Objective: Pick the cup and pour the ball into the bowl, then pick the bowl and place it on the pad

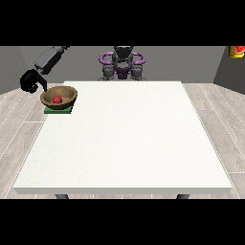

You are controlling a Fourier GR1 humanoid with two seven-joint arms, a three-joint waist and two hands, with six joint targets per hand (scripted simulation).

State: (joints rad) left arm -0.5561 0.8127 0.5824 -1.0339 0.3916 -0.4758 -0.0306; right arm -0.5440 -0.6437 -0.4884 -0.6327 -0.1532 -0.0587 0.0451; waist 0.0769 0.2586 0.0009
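Now upright bowl, on pad

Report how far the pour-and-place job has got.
Done, by the look of it: the red ball lies in the wooden bowl, and the bowl sits on the green pad. The hand at the view's left hangs beside the bowl. No cup shows. Nothing seems left.

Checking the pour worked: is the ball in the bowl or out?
In: the red ball lies inside the brown bowl, which sits on the green pad.
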